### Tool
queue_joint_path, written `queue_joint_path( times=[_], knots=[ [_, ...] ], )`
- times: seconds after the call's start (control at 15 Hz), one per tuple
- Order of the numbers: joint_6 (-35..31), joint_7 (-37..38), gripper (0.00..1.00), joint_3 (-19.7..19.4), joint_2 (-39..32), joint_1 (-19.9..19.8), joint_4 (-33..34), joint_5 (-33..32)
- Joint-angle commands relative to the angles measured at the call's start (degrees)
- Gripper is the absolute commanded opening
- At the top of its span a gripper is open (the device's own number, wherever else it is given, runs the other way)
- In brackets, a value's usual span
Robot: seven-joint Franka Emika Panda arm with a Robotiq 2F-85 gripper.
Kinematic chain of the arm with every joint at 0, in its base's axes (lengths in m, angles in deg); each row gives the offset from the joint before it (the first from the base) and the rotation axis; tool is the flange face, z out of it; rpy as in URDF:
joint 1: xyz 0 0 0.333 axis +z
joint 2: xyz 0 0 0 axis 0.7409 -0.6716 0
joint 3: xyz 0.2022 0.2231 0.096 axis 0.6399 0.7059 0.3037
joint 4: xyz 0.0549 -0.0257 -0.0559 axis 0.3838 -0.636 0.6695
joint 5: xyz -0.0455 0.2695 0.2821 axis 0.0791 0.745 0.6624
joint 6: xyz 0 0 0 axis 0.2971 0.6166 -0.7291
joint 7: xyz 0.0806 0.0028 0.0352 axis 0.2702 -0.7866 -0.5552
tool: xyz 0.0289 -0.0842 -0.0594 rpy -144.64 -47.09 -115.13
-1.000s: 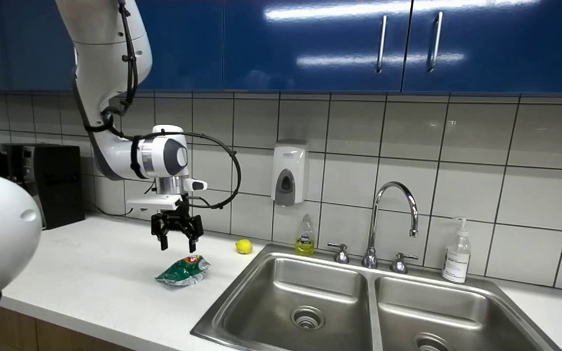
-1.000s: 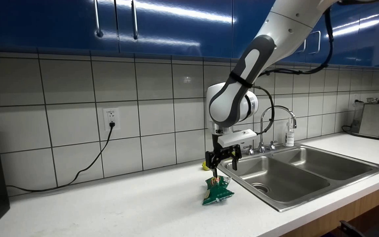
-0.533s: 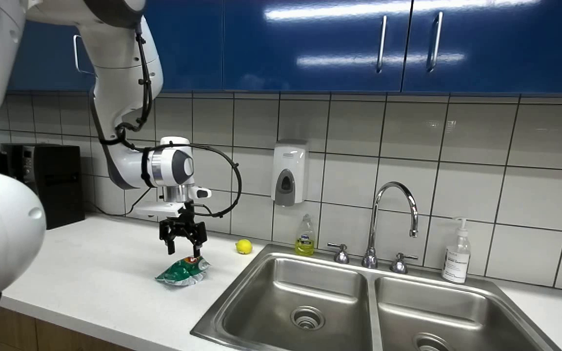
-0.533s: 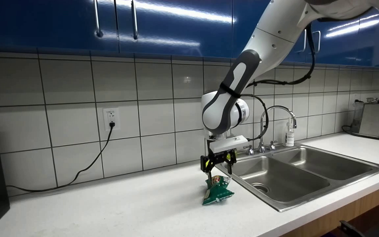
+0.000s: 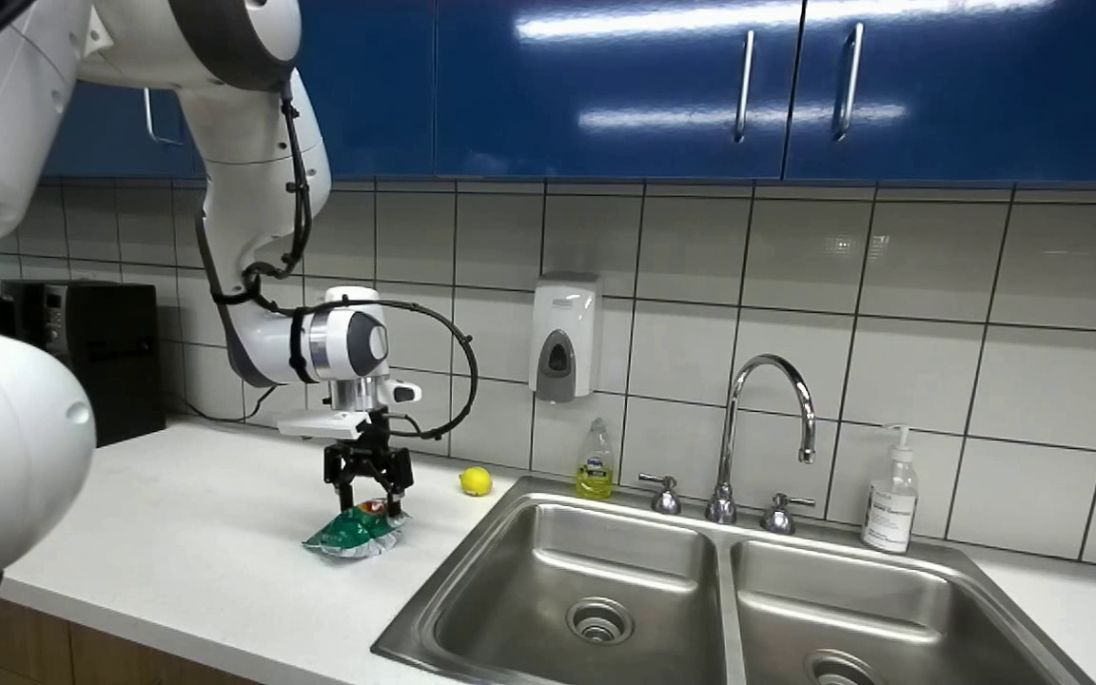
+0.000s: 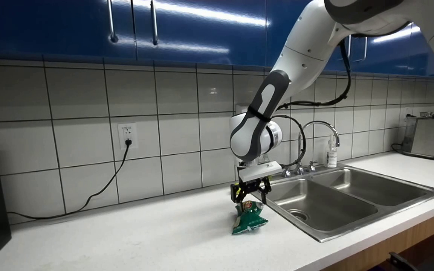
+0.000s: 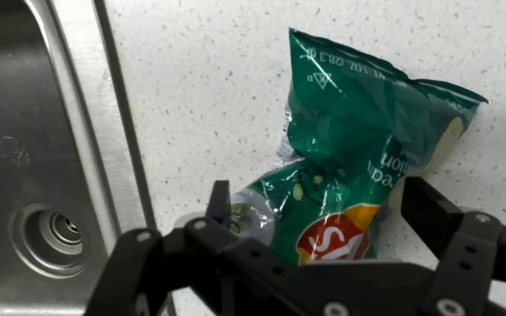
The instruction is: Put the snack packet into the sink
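The green snack packet lies crumpled on the white counter in both exterior views (image 5: 350,535) (image 6: 250,222) and fills the middle of the wrist view (image 7: 345,123). My gripper, seen in both exterior views (image 5: 370,509) (image 6: 252,205), is low over the packet's end with the red and yellow logo. In the wrist view, the gripper (image 7: 317,197) is open, one finger on each side of the packet. The left finger overlaps its edge; I cannot tell if it touches. The steel double-basin sink (image 5: 443,569) (image 6: 290,218) is beside the packet; its rim (image 7: 108,118) is at the wrist view's left.
A yellow lemon (image 5: 476,481) lies behind the packet near the sink corner. A dish soap bottle (image 5: 595,461), the chrome faucet (image 5: 727,447) and a pump bottle (image 5: 891,495) stand along the sink's back. A black appliance (image 5: 115,362) stands at the counter's far end.
My gripper has come down from above the packet to around its end, shifting slightly toward the sink in an exterior view. The fingers stay open. The packet has not moved.
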Motion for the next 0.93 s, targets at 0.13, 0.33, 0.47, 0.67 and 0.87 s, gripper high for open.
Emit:
queue_joint_path(
  times=[0.13,0.33,0.47,0.67,0.87],
  knots=[
    [1.9,2.3,1.00,-1.7,-1.8,1.9,2.5,-1.2],
    [1.9,2.4,1.00,-2.1,-2.2,2.2,2.8,-1.2],
    [1.9,2.2,0.72,-2.1,-2.3,2.2,2.8,-1.1],
    [1.8,2.1,0.49,-2.1,-2.4,2.2,2.8,-1.0],
    [1.7,1.7,0.25,-2.0,-2.6,1.9,2.8,-0.6]
  ],
)
